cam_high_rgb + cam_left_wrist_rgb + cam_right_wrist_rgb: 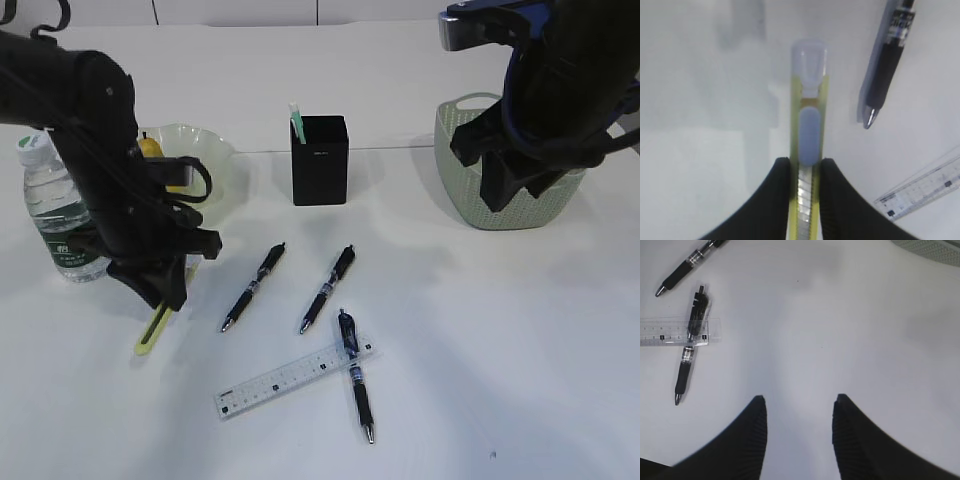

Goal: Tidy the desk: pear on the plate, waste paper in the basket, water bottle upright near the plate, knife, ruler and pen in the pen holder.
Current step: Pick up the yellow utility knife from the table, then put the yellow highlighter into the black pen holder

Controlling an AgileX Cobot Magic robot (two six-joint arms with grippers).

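My left gripper (pixel 805 165) is shut on a yellow-green utility knife (pixel 809 125), also seen on the desk at the left in the exterior view (pixel 155 328). The pear (pixel 150 148) lies on the plate (pixel 205 145). The water bottle (pixel 55 215) stands upright left of the plate. The black pen holder (pixel 319 160) holds a green knife (pixel 297 122). Three black pens (pixel 253 286) (pixel 327 288) (pixel 354 375) lie on the desk; the last crosses the ruler (pixel 285 377), also visible in the right wrist view (pixel 670 331). My right gripper (pixel 799 407) is open and empty, held high in front of the basket (pixel 505 205). No waste paper shows.
The white desk (pixel 500 340) spreads around everything. In the left wrist view a pen tip (pixel 885 65) lies right of the knife and the ruler's end (pixel 922 190) shows at the lower right. The basket's corner (pixel 935 247) appears in the right wrist view.
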